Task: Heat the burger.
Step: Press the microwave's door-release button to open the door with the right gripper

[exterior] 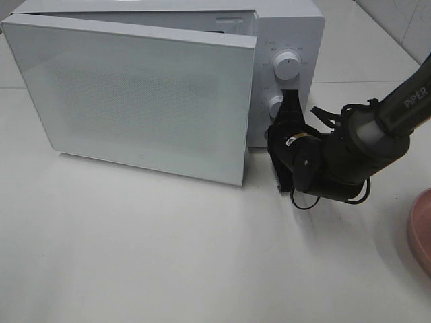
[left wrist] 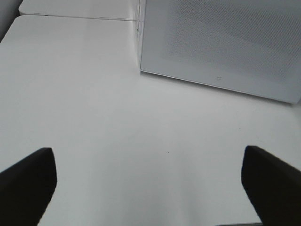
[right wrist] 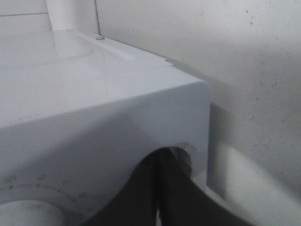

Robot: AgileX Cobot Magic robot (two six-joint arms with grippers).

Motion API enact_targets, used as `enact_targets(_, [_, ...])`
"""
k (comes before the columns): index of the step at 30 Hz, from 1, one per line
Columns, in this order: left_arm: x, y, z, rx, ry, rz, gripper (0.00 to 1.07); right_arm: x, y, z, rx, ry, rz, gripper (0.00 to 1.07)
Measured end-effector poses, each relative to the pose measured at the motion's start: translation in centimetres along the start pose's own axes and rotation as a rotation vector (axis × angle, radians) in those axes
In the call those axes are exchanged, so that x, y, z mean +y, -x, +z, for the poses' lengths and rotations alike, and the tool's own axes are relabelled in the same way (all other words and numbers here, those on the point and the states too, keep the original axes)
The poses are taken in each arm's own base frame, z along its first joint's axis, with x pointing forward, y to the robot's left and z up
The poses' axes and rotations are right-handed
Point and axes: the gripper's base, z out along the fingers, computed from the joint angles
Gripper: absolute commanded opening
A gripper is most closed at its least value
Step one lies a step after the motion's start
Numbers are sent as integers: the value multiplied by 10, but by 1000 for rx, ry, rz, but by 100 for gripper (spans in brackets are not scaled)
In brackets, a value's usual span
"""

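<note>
Right gripper (exterior: 291, 96) has its fingers pressed together, tips up at the microwave (exterior: 289, 27) control panel, just beside the lower of the 2 knobs (exterior: 275, 105). Left gripper (left wrist: 150, 188) is spread wide over the table (left wrist: 117, 117), with the ajar door (left wrist: 225, 42) ahead of it. Burger: can't tell where, no view shows it.
</note>
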Motion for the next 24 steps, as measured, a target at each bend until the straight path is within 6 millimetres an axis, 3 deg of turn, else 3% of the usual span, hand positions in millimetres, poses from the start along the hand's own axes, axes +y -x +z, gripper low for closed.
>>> enact_targets(24, [0, 0, 0, 0, 0, 0, 100, 0, 0, 0, 0, 1, -11, 0])
